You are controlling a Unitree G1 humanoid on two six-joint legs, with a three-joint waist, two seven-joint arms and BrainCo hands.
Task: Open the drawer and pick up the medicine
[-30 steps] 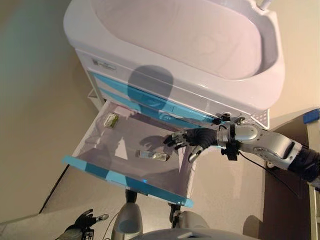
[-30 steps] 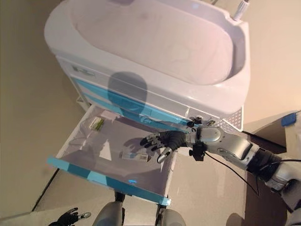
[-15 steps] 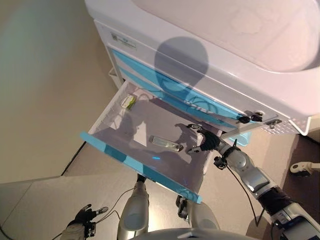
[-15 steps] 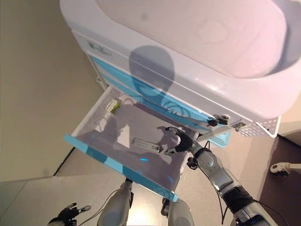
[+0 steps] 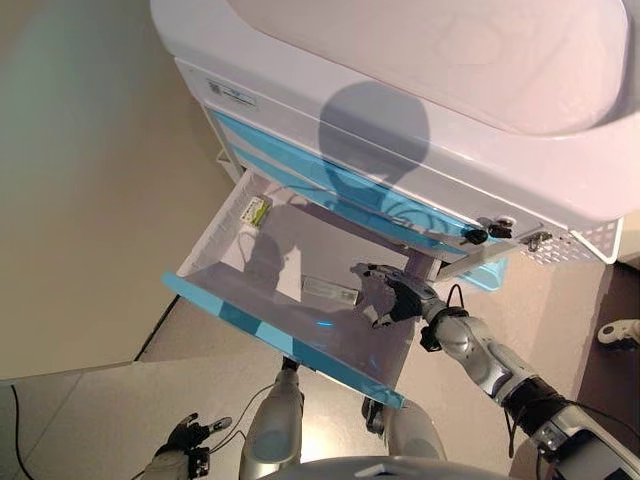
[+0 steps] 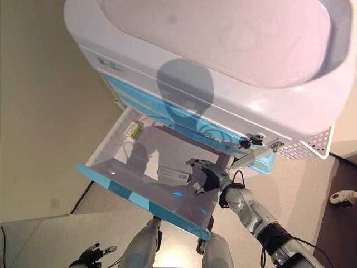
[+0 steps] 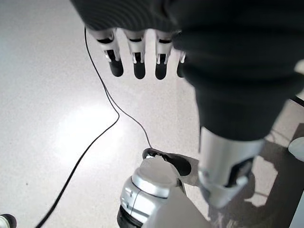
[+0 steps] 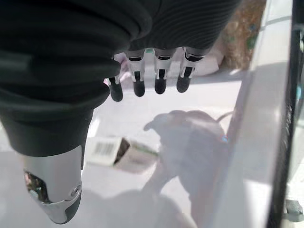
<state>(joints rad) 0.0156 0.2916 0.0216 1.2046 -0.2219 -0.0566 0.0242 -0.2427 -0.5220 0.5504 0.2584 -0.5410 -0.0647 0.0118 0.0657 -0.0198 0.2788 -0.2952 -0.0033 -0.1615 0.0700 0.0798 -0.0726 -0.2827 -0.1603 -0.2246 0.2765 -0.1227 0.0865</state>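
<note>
Medicine [image 6: 174, 175]: flat packet, frame centre, on floor of open drawer [image 6: 120, 142]. Judged light, thin, slippery; pinch long edges. Right hand [image 6: 205, 176] just beside, fingers straight, empty. Left hand [image 5: 186, 437] lower left, relaxed.

Silver-grey arms; each hand [image 6: 207, 177] dark-ribbed, fingers dark-tipped.

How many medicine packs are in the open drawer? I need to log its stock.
2. A flat pack lies mid-drawer beside the right hand; a green-and-white pack sits at the drawer's far left corner. The drawer front may hide more.
</note>
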